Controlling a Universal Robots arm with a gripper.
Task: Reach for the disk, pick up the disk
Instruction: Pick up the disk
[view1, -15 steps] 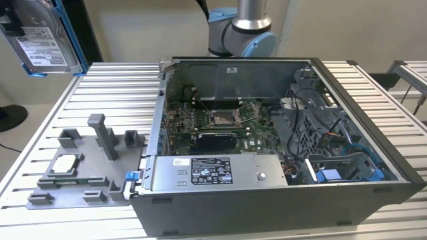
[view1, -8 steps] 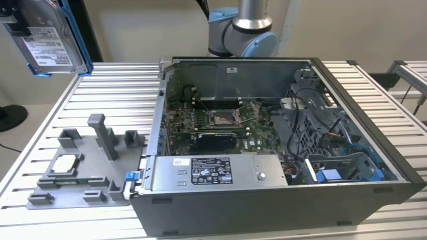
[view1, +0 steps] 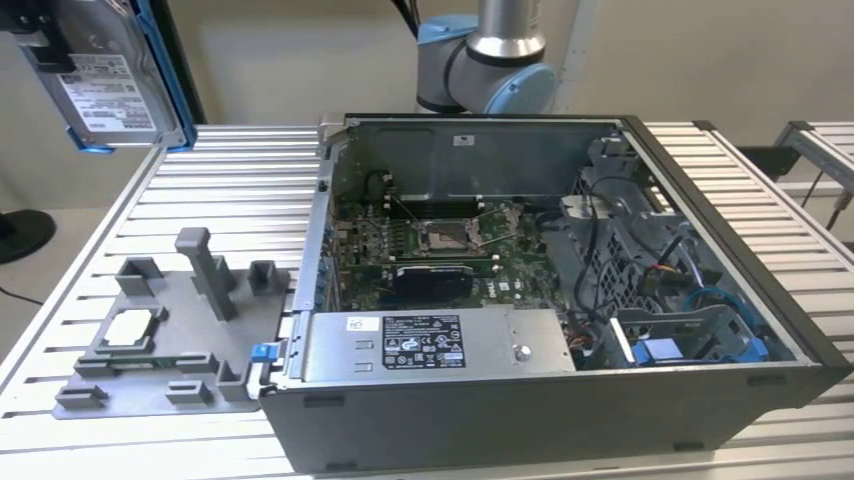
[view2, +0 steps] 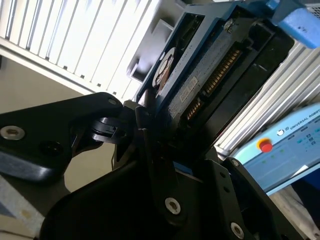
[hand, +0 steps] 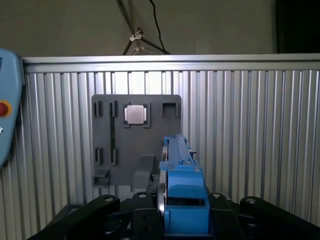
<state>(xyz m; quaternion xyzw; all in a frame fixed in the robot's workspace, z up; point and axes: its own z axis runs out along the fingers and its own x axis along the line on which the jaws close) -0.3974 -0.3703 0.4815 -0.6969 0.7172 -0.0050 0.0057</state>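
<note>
Pincer (hand: 184, 222) clamped on disk (view1: 114, 85) | disk aloft, well above slatted surface (view1: 227, 170) | grey fixture tray (view1: 160, 345) seemingly beneath, whitish chip (hand: 136, 115) seated in it

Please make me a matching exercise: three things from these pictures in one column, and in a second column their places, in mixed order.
Things:
1. disk
2. whitish chip
3. labelled grey box

Places:
A. inside the open computer case
B. up in the air, gripped by the claw
C. in a pocket of the grey plate on the ribbed table

Pairs: 1-B, 2-C, 3-A.
</note>
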